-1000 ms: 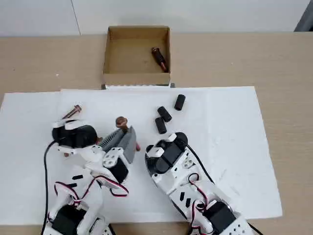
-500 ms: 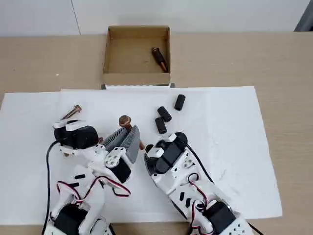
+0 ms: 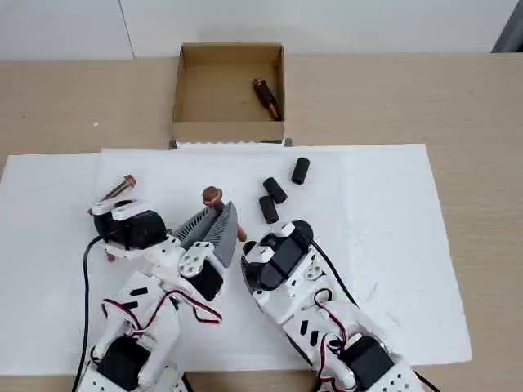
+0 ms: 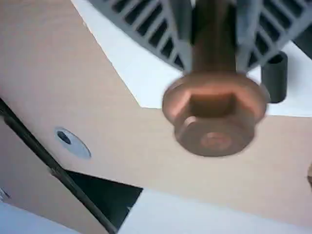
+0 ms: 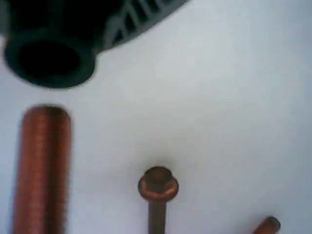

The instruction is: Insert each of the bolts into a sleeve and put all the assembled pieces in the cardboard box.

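Edging toward the right arm [image 3: 282,261], the left claw [image 3: 217,217] stayed clamped on its bolt [image 3: 212,195], whose threaded tip now lay just beside the open mouth of the sleeve [image 5: 48,58] pinched in the right claw [image 5: 63,29], so insertion looked close but not yet begun.

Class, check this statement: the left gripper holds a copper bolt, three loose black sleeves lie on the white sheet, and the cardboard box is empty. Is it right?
No. The cardboard box is not empty: the high view shows one assembled piece lying inside it. The rest holds: the left gripper holds a copper bolt, and three loose black sleeves lie on the white sheet.
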{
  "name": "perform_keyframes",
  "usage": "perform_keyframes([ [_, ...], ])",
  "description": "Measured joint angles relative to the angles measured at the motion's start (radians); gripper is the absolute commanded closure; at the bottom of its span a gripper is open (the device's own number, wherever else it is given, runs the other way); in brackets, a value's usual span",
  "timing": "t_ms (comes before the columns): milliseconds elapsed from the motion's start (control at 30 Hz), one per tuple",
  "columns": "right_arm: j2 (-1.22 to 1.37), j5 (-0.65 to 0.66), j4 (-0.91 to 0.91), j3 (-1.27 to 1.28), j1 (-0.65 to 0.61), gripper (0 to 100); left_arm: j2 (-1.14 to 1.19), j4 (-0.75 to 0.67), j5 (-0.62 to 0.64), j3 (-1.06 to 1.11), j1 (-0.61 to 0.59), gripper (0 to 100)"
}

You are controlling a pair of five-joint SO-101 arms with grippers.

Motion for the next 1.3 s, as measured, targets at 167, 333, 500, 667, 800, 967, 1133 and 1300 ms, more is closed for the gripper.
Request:
perform_keyframes([
  [167,0.000,0.000,0.000,0.000,0.000,99.5,0.000,0.026,0.000,0.008,0.041,100],
  [333,0.000,0.038,0.000,0.000,0.000,99.5,0.000,0.037,0.000,0.009,0.040,100],
  [500,-0.002,0.051,-0.040,0.000,0.000,99.5,0.000,0.038,0.000,0.044,0.055,100],
  [667,0.000,0.051,-0.044,0.002,0.000,99.5,0.000,0.127,-0.005,0.051,0.110,100],
  [800,0.000,0.052,-0.046,0.003,-0.005,99.5,-0.005,0.204,-0.006,0.043,0.135,100],
  [967,0.002,0.054,-0.046,0.005,-0.006,99.5,-0.006,0.224,-0.048,0.040,0.137,99],
  [1133,0.002,0.054,-0.046,0.005,-0.006,99.5,-0.006,0.224,-0.078,0.041,0.127,82],
  [1300,0.000,0.052,-0.048,0.002,0.000,99.5,-0.002,0.213,-0.152,0.051,0.069,73],
])
